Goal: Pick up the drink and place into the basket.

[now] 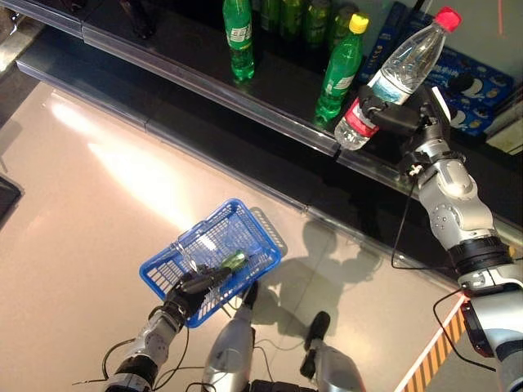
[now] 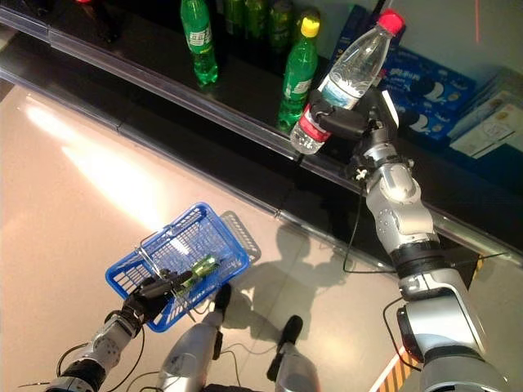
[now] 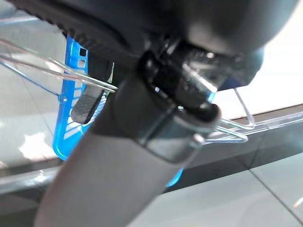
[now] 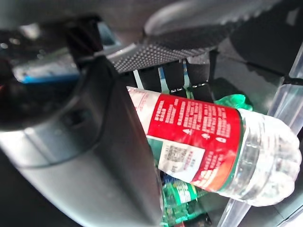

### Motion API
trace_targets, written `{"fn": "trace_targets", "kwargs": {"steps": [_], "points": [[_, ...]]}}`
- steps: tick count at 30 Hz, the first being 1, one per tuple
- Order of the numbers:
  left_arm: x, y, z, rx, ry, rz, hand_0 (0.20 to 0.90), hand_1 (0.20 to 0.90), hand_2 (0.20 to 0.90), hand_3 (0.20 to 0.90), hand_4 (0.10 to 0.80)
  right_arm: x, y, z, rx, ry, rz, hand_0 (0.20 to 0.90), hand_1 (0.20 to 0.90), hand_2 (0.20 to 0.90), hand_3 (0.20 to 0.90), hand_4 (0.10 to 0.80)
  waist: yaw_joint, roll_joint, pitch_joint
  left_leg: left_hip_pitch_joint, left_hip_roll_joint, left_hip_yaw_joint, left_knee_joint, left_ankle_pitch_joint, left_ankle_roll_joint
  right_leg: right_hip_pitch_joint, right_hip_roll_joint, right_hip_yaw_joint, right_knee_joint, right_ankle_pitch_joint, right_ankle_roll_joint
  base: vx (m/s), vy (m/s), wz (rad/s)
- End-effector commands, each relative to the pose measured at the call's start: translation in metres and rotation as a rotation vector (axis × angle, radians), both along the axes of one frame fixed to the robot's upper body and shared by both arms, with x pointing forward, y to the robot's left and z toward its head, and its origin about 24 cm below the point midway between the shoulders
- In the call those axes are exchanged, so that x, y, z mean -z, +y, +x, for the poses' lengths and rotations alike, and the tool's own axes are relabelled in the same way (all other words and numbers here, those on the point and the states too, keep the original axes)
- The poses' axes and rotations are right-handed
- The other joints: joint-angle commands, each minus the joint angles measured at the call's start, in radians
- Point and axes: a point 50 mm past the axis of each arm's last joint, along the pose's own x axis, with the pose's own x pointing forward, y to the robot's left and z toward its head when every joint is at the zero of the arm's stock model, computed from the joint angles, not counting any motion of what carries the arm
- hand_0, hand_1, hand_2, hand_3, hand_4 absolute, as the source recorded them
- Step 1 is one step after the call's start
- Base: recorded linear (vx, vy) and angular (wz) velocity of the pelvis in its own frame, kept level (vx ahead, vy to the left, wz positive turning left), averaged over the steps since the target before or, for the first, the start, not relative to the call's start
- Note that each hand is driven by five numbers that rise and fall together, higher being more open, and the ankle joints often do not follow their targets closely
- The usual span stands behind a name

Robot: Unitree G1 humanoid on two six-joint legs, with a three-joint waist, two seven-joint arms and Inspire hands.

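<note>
Holding a clear plastic water bottle with a red cap and red label (image 1: 398, 73) aloft by the dark shelf (image 1: 270, 114), the right hand (image 1: 409, 114) has its fingers curled round the bottle's lower body, so the pick looks done and the carry to the basket is the step in hand. The bottle tilts, cap up and away from the robot, base just over the shelf's clear front rail. The blue plastic basket with wire handles (image 1: 167, 269) hangs well apart from it, low on the robot's left, with the left hand (image 1: 189, 291) at the basket's near rim; in the left wrist view a wire handle (image 3: 57, 71) runs past the dark hand, and the fingers seem closed on it, though the grip itself is masked by the hand's bulk. A green bottle (image 1: 232, 261) already lies inside the basket. The next move, by my reckoning, calls for swinging the right arm down and across toward the left, bringing the bottle over the open basket before any release, while the left hand keeps the basket level. Two green bottles (image 1: 341, 69) stand on the shelf just beside the held one and could be knocked as it draws clear. The right wrist view shows only the label and base; the fingertips' contact is partly hidden, and the far shelf stock is cut off at the edge.
</note>
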Motion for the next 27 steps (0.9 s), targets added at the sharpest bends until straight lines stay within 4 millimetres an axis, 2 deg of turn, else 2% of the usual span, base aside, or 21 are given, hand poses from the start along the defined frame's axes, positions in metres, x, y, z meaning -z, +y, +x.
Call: {"fn": "trace_targets", "kwargs": {"steps": [1,8,13,14,17,19,23,27], "points": [[-0.02,-0.011,0.009,0.031,-0.201,-0.083,0.3,0.3,0.3,0.2,0.1,-0.03,0.006,-0.014,-0.049,-0.233,0.014,0.3,0.3,0.3,0.2,0.1,0.029,-0.015,-0.375,0.078,0.058,0.028,-0.003,-0.116,-0.069,-0.041,-0.052,-0.021,-0.002,0.024,0.042,-0.009,-0.025,0.05],[-0.05,-0.023,0.022,0.078,-0.376,-0.159,0.3,0.3,0.3,0.2,0.1,-0.019,0.027,-0.023,-0.108,-0.254,-0.012,0.3,0.3,0.3,0.2,0.1,0.057,-0.024,-0.39,0.092,0.059,0.0,-0.003,-0.117,-0.067,-0.002,-0.05,-0.043,-0.002,0.009,0.039,-0.01,-0.023,0.09],[-0.088,-0.038,0.035,0.139,-0.529,-0.22,0.3,0.3,0.3,0.2,0.1,-0.013,0.047,-0.029,-0.168,-0.264,-0.053,0.3,0.3,0.3,0.2,0.1,0.082,-0.04,-0.393,0.099,0.056,-0.027,-0.003,-0.117,-0.065,0.027,-0.048,-0.061,-0.002,0.001,0.042,-0.011,-0.046,0.14],[-0.089,-0.039,0.036,0.142,-0.534,-0.22,0.3,0.3,0.3,0.2,0.1,-0.013,0.047,-0.03,-0.169,-0.264,-0.052,0.3,0.3,0.3,0.2,0.1,0.083,-0.04,-0.393,0.099,0.056,-0.028,-0.003,-0.117,-0.065,0.029,-0.048,-0.062,-0.002,0.0,0.042,0.003,-0.06,0.18],[-0.121,-0.051,0.043,0.211,-0.637,-0.253,0.3,0.3,0.3,0.2,0.1,-0.01,0.059,-0.032,-0.206,-0.266,-0.048,0.3,0.3,0.3,0.2,0.1,0.102,-0.051,-0.394,0.1,0.053,-0.053,-0.003,-0.118,-0.063,0.043,-0.044,-0.074,-0.002,-0.003,0.044,0.01,-0.067,0.19],[-0.126,-0.053,0.044,0.223,-0.656,-0.258,0.3,0.3,0.3,0.2,0.1,-0.009,0.061,-0.033,-0.214,-0.266,-0.049,0.3,0.3,0.3,0.2,0.1,0.105,-0.053,-0.395,0.101,0.053,-0.057,-0.003,-0.118,-0.063,0.046,-0.044,-0.075,-0.002,-0.004,0.044,0.007,-0.033,0.16],[-0.156,-0.064,0.045,0.291,-0.762,-0.313,0.3,0.3,0.3,0.2,0.1,-0.006,0.076,-0.036,-0.264,-0.269,-0.053,0.3,0.3,0.3,0.2,0.1,0.122,-0.057,-0.398,0.099,0.049,-0.081,-0.003,-0.118,-0.064,0.057,-0.039,-0.086,-0.002,-0.009,0.045,0.007,-0.032,0.14],[-0.173,-0.072,0.044,0.343,-0.822,-0.34,0.3,0.3,0.3,0.2,0.1,-0.002,0.088,-0.039,-0.291,-0.271,-0.069,0.3,0.3,0.3,0.2,0.1,0.135,-0.06,-0.396,0.096,0.047,-0.097,-0.003,-0.116,-0.065,0.065,-0.037,-0.094,-0.002,-0.013,0.046,0.008,-0.023,0.13]]}}
